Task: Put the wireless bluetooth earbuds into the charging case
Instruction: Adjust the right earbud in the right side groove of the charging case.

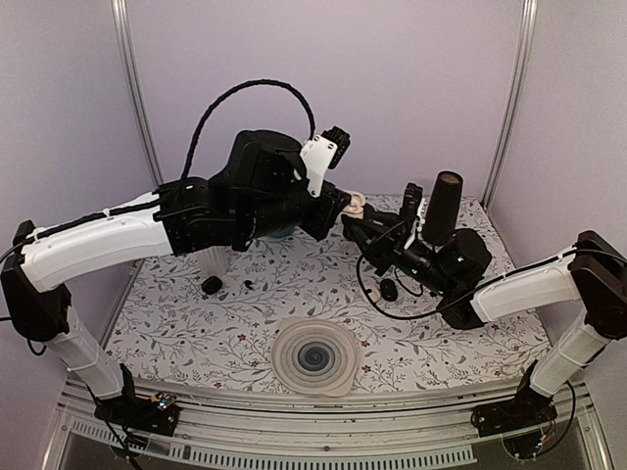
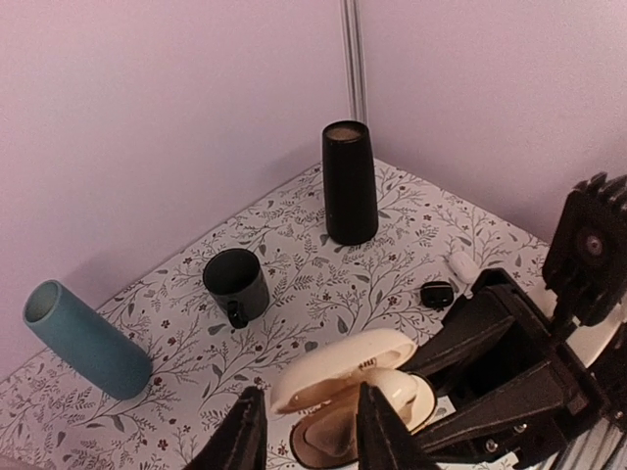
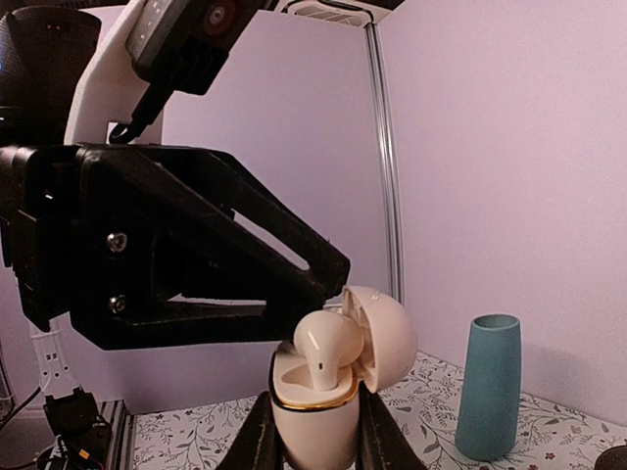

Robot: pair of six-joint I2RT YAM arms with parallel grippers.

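1. We judge the step in hand to be seating the earbud (image 3: 328,343). We push it straight down into its socket, gently, with the open lid (image 3: 384,333) left clear.
2. The right hand (image 3: 315,441) is clenched on the charging case (image 3: 313,416), holding it upright above the surface (image 1: 245,323).
3. The left hand (image 2: 309,392) straddles the case, its fingers (image 3: 294,264) just beside the earbud. We cannot tell whether it grasps the earbud.

Earbud (image 3: 326,343) in the charging case (image 3: 313,423) — mug (image 2: 235,284) between tumbler (image 2: 350,182) and vase (image 2: 86,338).
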